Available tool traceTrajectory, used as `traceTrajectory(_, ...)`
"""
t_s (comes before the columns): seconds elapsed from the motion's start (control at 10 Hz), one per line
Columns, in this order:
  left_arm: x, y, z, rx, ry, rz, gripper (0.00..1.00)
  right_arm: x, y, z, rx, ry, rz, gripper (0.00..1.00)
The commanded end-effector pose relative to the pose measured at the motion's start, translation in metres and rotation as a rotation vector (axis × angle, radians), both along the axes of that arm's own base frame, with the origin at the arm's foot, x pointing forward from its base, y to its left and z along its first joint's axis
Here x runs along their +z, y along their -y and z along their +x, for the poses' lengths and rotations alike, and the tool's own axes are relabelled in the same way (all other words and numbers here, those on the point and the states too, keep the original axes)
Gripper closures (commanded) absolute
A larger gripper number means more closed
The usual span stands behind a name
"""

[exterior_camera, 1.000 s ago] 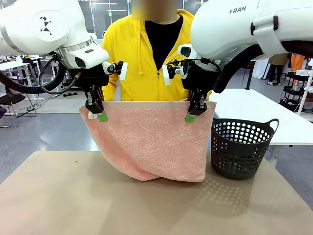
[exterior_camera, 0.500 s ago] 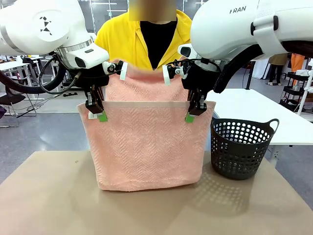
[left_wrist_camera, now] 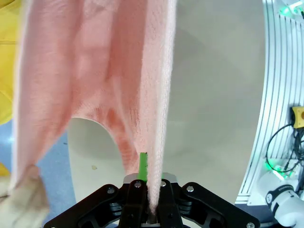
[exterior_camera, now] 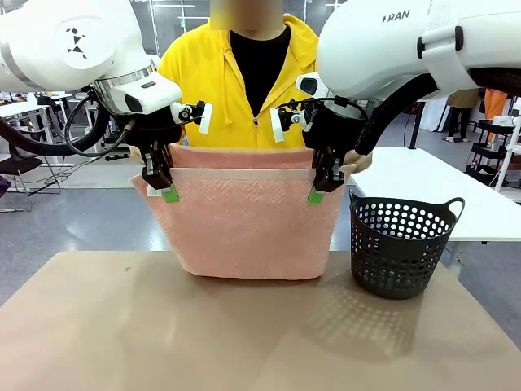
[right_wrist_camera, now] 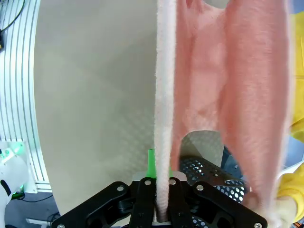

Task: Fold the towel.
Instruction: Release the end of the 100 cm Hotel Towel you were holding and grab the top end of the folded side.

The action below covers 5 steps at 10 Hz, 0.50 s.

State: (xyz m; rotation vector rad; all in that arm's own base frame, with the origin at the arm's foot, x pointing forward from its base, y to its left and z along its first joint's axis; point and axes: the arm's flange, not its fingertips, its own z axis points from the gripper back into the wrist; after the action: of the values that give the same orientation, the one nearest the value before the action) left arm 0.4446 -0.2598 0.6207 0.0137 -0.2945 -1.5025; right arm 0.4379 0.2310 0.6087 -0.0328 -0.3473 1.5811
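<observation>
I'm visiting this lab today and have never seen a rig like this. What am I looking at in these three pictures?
Two white robot arms work at a tan table opposite a person in a yellow jacket. The wide picture is from a fixed camera between the arms. The other two come from cameras on each wrist, looking along that arm's tool. The left tool and right tool are each shut on the top edge of a pink towel, with green pads pinching it. The person's hand holds the other edge up behind, so the towel hangs doubled. A dark basket stands on the table beside it.
</observation>
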Motion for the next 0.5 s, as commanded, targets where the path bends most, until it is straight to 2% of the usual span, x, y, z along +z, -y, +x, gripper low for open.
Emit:
traceTrajectory(0.0,0.0012,-0.001,0.0011,0.003,0.002,-0.002,1.0,0.0002,0.0003,0.0001,0.0,0.001,-0.001,1.0)
traceTrajectory(0.4,0.0012,-0.001,0.0011,0.003,0.002,-0.002,1.0,0.0002,0.0003,0.0001,0.0,0.001,-0.001,1.0)
